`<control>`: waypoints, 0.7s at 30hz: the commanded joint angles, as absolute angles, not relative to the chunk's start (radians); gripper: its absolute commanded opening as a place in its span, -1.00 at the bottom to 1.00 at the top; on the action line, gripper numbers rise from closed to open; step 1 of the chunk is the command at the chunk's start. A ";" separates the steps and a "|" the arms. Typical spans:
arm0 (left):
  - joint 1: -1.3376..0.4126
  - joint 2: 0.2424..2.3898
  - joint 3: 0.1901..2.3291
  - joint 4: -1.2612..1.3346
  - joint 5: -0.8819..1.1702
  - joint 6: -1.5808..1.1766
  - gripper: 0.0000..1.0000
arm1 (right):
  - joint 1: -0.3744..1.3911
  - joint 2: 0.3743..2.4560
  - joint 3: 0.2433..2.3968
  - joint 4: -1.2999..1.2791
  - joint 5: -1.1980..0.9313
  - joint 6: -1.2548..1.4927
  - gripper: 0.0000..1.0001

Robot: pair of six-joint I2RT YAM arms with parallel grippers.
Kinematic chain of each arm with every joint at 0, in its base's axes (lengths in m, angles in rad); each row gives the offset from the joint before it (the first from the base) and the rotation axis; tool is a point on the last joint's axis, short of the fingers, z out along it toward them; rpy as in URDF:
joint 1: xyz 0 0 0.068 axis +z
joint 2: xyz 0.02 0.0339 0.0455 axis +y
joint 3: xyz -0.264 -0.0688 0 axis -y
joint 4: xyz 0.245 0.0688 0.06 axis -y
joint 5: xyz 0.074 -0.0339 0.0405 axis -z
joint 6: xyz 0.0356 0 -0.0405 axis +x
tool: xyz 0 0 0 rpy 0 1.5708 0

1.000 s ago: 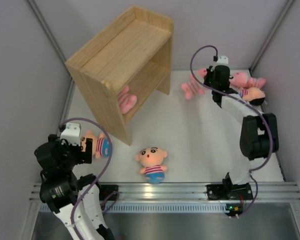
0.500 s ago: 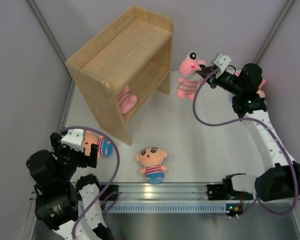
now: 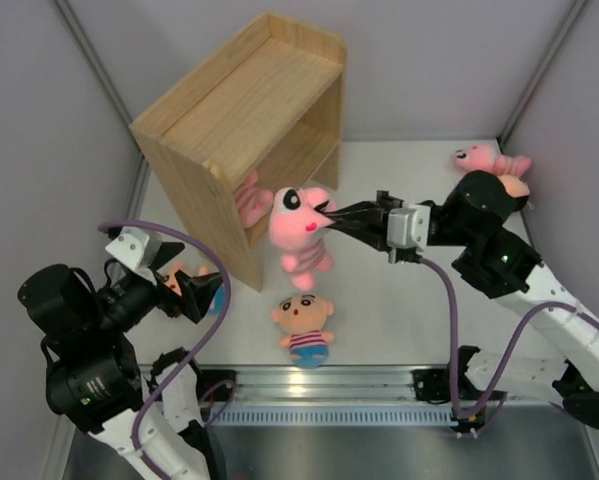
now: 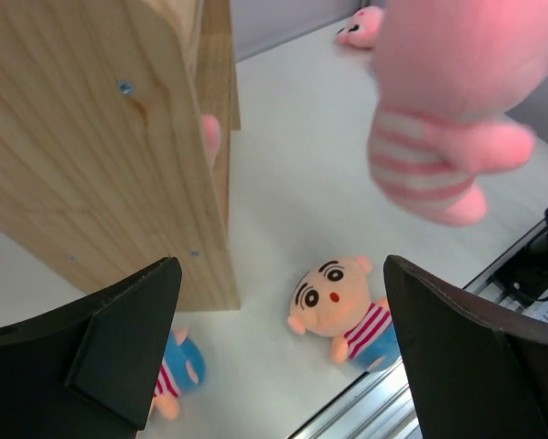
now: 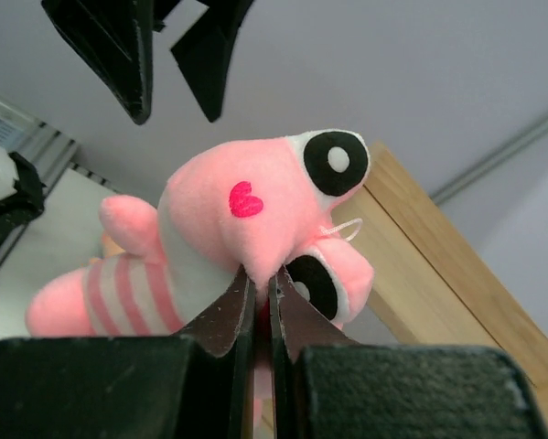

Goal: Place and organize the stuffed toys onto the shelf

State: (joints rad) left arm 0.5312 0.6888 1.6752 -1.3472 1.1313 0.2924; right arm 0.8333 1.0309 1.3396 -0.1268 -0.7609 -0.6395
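the right gripper (image 3: pixel 329 212) is pinching the pink toy (image 3: pixel 299 225) by the tip of its snout, its two fingers closed down to a sliver on that small fold of plush, as the right wrist view shows. held by so little, the toy is hanging in the air with its striped body and legs dangling below the head, free of the table (image 3: pixel 409 300). it is hovering just in front of the open side of the shelf (image 3: pixel 239 100), which is probably why the arm is reaching so far across: the snout grip is leaving the body free to go into the opening first. inside the lower space another striped toy (image 3: pixel 251 200) is already lying with its legs poking out past the edge, so the new one will likely need a spot beside it or on the board above. the left gripper (image 3: pixel 194 292) is spread wide and holding nothing, held high near the shelf's side panel, seemingly waiting its turn. below it a boy doll (image 4: pixel 177 375) in blue shorts is lying against the foot of that panel, and a second boy doll (image 3: pixel 301 325) is lying face up on the table near the front rail. two more toys (image 3: pixel 489 160) are resting at the far right edge, well apart from the shelf, so most of the tidying is not yet done.
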 commanded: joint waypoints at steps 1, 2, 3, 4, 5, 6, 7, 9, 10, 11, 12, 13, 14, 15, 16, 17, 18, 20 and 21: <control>0.581 0.663 1.753 -1.332 1.369 0.287 0.97 | 0.996 1.132 1.414 -0.198 -0.661 -0.730 -1.00; 0.606 0.655 1.756 -1.333 1.402 0.297 0.97 | 1.024 1.153 1.455 -0.218 -0.631 -0.739 -1.00; 0.615 0.647 1.759 -1.332 1.425 0.305 0.97 | 1.051 1.173 1.474 -0.239 -0.618 -0.748 -1.00; 0.621 0.647 1.766 -1.331 1.469 0.299 0.97 | 1.086 1.210 1.489 -0.241 -0.611 -0.747 -1.00; 0.624 0.650 1.767 -1.330 1.486 0.284 0.97 | 1.094 1.222 1.508 -0.239 -0.604 -0.749 -1.00; 0.624 0.658 1.764 -1.330 1.496 0.244 0.97 | 1.104 1.233 1.515 -0.239 -0.601 -0.753 -1.00; 0.624 0.678 1.750 -1.331 1.508 0.226 0.97 | 1.121 1.249 1.522 -0.242 -0.595 -0.765 -1.00; 0.623 0.693 1.726 -1.331 1.506 0.200 0.97 | 1.137 1.250 1.529 -0.244 -0.592 -0.782 -1.00; 0.623 0.696 1.701 -1.331 1.494 0.207 0.97 | 1.146 1.252 1.528 -0.239 -0.594 -0.785 -1.00; 0.624 0.693 1.691 -1.331 1.464 0.219 0.97 | 1.152 1.250 1.526 -0.239 -0.604 -0.790 -1.00; 0.624 0.690 1.684 -1.333 1.450 0.247 0.97 | 1.157 1.249 1.526 -0.239 -0.615 -0.795 -1.00; 0.624 0.686 1.683 -1.333 1.439 0.258 0.97 | 1.161 1.246 1.523 -0.239 -0.627 -0.802 -1.00; 0.630 0.680 1.684 -1.335 1.424 0.265 0.97 | 1.170 1.247 1.519 -0.230 -0.655 -0.805 -1.00; 0.635 0.680 1.687 -1.333 1.413 0.273 0.93 | 1.175 1.247 1.516 -0.221 -0.667 -0.808 -1.00; 0.640 0.675 1.692 -1.332 1.411 0.278 0.88 | 1.181 1.250 1.514 -0.212 -0.675 -0.810 -1.00; 0.646 0.672 1.692 -1.331 1.413 0.281 0.80 | 1.193 1.252 1.511 -0.195 -0.690 -0.810 -1.00; 0.647 0.669 1.692 -1.331 1.419 0.290 0.68 | 1.198 1.256 1.509 -0.190 -0.699 -0.813 -1.00; 0.647 0.661 1.687 -1.331 1.424 0.290 0.51 | 1.207 1.262 1.514 -0.181 -0.733 -0.815 -1.00; 0.647 0.661 1.684 -1.330 1.428 0.290 0.20 | 1.207 1.267 1.517 -0.172 -0.745 -0.808 -1.00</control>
